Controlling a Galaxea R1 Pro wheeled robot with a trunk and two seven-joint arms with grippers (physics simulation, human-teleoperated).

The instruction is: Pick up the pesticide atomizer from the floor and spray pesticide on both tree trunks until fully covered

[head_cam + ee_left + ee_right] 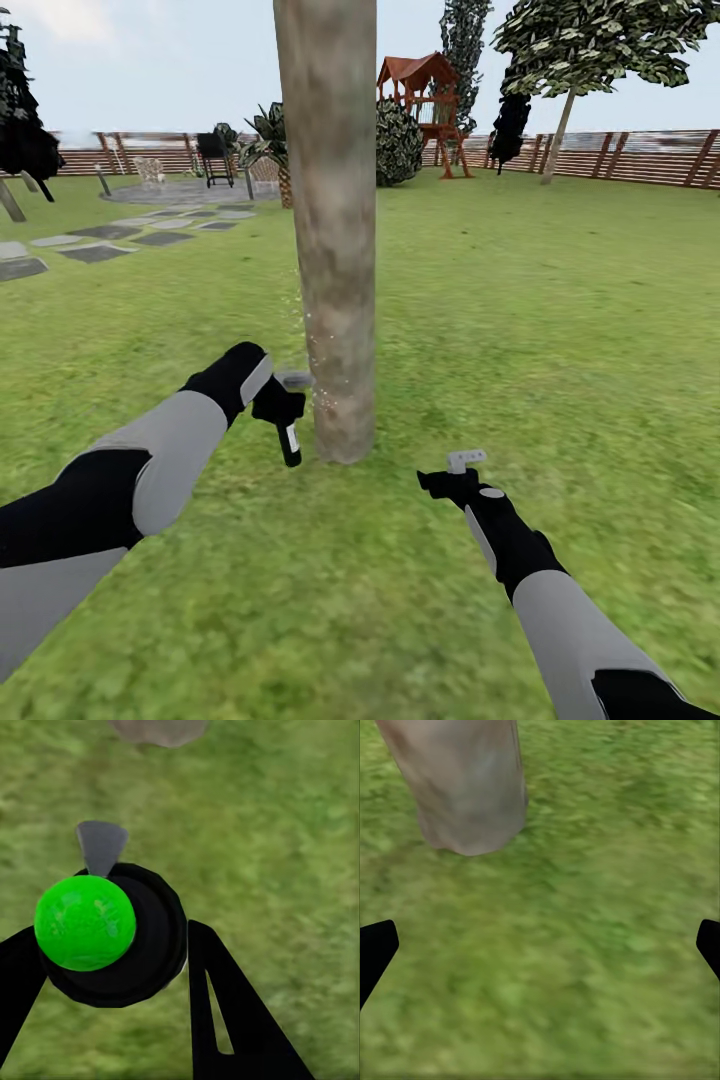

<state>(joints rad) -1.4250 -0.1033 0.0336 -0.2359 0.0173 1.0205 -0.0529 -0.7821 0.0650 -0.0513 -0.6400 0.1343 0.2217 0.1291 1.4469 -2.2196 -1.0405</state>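
Left gripper (283, 405) grips atomizer (289, 437) beside trunk (333, 250) (droplets visible)

tree trunk (330, 220) cut off at head view's top; left gripper (285, 405) hides part of pesticide atomizer (290, 440); lawn blurred.

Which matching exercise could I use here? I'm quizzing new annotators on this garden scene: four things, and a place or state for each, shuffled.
Things:
1. pesticide atomizer
2. tree trunk
3. right tool
4. play tower

Places or states:
A. open, nothing between its fingers
B. far back by the fence
C. held in the left tool
D. upright on the grass, just ahead of both arms

Pairs: 1-C, 2-D, 3-A, 4-B
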